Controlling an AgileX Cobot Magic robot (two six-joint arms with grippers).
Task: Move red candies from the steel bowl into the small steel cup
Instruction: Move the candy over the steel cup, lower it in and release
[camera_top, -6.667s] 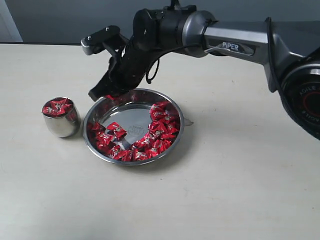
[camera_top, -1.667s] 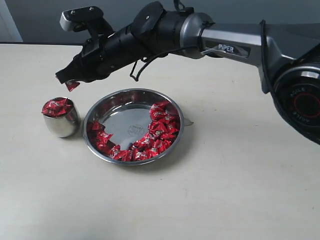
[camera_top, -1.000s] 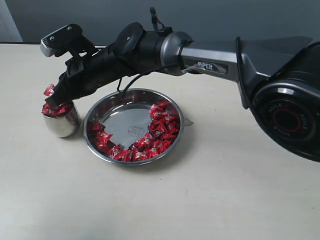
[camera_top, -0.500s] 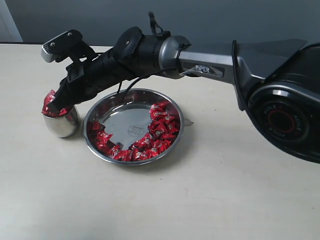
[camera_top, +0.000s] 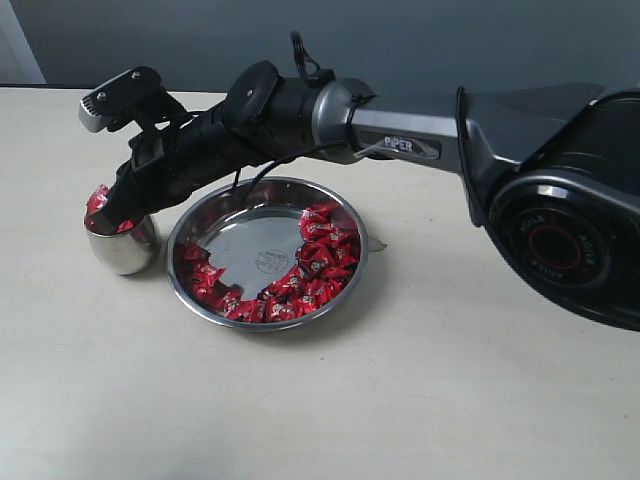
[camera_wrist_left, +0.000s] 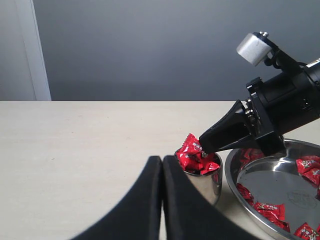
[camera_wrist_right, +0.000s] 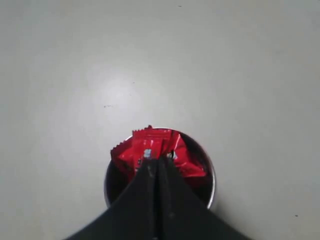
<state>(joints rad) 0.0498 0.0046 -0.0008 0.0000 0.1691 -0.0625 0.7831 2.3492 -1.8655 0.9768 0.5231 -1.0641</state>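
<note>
Wide open worktop (camera_top: 330, 420) up front, with plenty of free room right of the steel bowl (camera_top: 266, 326) as well. The bowl sits flat, red candies (camera_top: 322, 250) banked along its right and front rim, the left-centre of its bottom bare and shiny. Small steel cup (camera_top: 120, 255) stands upright just left of the bowl, rims close; can't tell if they touch. The cup is heaped past its rim with red wrappers. Right gripper (camera_top: 103, 212) slants in from the right over the bowl's back-left rim, clear of it, with its tip right at the cup mouth. Its jaws are closed, pinching a red candy (camera_top: 97, 200) that stands up at the cup's left rim against the pile. Tight spot there, with little room around the tip. Left gripper (camera_wrist_left: 162, 161) shows only in its own wrist camera: jaws pressed tip to tip, empty, short of the cup and apart from it. The worktop is pale beige and matte, and runs back to a straight far edge. Beyond it is a grey wall (camera_top: 200, 40), with a white strip (camera_top: 18, 40) at far left.
</note>
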